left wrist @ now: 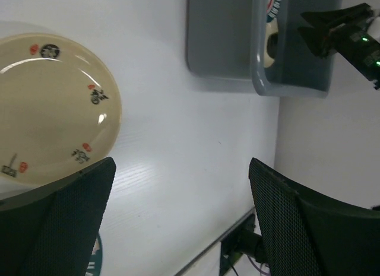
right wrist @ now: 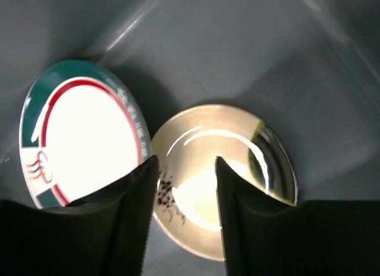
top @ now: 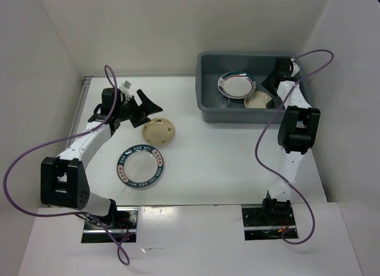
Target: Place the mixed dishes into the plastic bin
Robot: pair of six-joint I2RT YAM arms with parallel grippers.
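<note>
L jaws spread wide, nothing between them. They hang over the counter point(top: 208, 163) at far left, just beside the loose beige plate point(top: 158, 130). On L wrist cam that plate point(left wrist: 47, 104) lies flat on the counter, up-left of the jaw tips, not touched. It has small red and dark marks on the face.

Lettered plate point(top: 141, 166), white w/ a dark teal rim, also lies flat on the counter, just near-side of the loose beige plate. Can't tell if their rims touch. Both are well apart from the bin.

Plastic bin point(top: 249, 117) sits far right on the counter. It holds the teal-rim plate point(top: 236, 84) and the binned beige plate point(top: 258, 100) to its right. Something small and clear by the bin's near-left corner is prob. the cup point(top: 224, 101); too faint to be sure.

R jaws are down inside the bin at its far-right end. On R wrist cam I see them partly spread, pinching nothing. The binned beige plate point(right wrist: 196, 139) shows through the gap, lying on the bin floor below the tips. The teal-rim plate point(right wrist: 83, 133) is on its left, rims meeting. Can't tell if one overlaps the other.
</note>
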